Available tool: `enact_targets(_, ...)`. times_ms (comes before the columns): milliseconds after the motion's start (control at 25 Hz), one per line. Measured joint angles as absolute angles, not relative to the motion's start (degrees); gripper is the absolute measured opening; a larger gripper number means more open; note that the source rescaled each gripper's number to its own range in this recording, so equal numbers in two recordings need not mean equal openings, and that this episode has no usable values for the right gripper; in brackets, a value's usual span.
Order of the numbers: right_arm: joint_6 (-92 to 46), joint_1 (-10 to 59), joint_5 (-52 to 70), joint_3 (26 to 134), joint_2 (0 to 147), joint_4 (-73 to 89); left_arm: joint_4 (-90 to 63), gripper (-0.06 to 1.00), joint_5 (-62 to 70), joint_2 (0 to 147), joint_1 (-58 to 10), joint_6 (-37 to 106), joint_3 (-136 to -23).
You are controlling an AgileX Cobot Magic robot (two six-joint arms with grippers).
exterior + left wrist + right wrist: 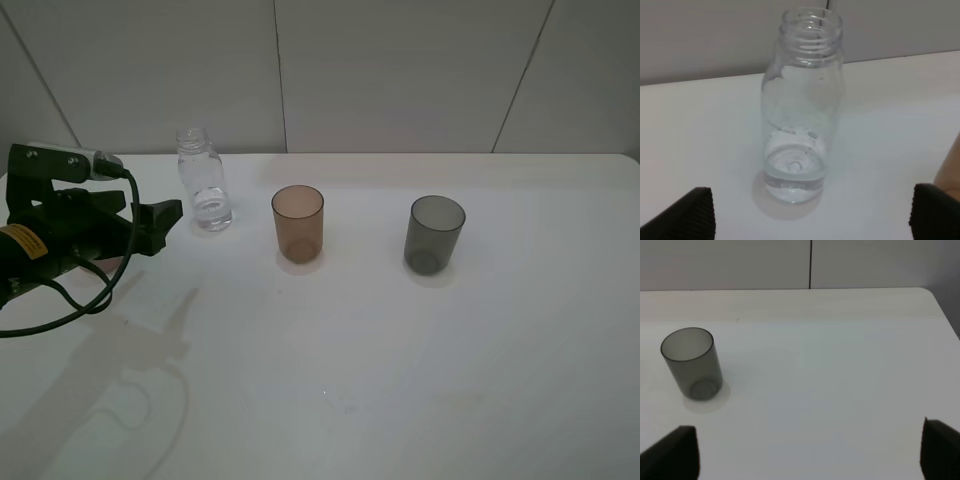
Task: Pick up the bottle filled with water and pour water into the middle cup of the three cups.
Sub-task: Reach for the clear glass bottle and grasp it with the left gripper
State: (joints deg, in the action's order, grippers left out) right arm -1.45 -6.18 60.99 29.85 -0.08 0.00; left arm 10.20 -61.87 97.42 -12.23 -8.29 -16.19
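The clear capless bottle (pixel 205 182) stands upright at the back left of the white table, with a little water in its base. In the left wrist view the bottle (pixel 802 105) stands just ahead of my left gripper (pixel 812 220), whose jaws are open wide on either side of it and not touching. In the exterior high view the left gripper (pixel 165 220) sits just left of the bottle. The amber-brown middle cup (pixel 298 222) stands right of the bottle. The dark grey cup (pixel 435 233) stands further right and also shows in the right wrist view (pixel 691 362). The pinkish-mauve cup is hidden. My right gripper (pixel 807 455) is open and empty.
The white table (pixel 400 380) meets a grey panelled wall (pixel 400 70) at the back. The left arm's black cable (pixel 60 310) loops over the table at the left. A tan edge (pixel 951 170) shows at the side of the left wrist view.
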Motion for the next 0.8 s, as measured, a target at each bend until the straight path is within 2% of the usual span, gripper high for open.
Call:
enact_targets(400,-1.45,-6.18,60.99,29.85,-0.08,0.0,8.09,1.0,-68.37,102.2,-12.93,-7.24,-16.25)
enact_targets(800,-1.45,-6.18,60.99,29.85,-0.08,0.0,8.71,1.0,-68.89,108.12,-13.01,-6.6,-19.52)
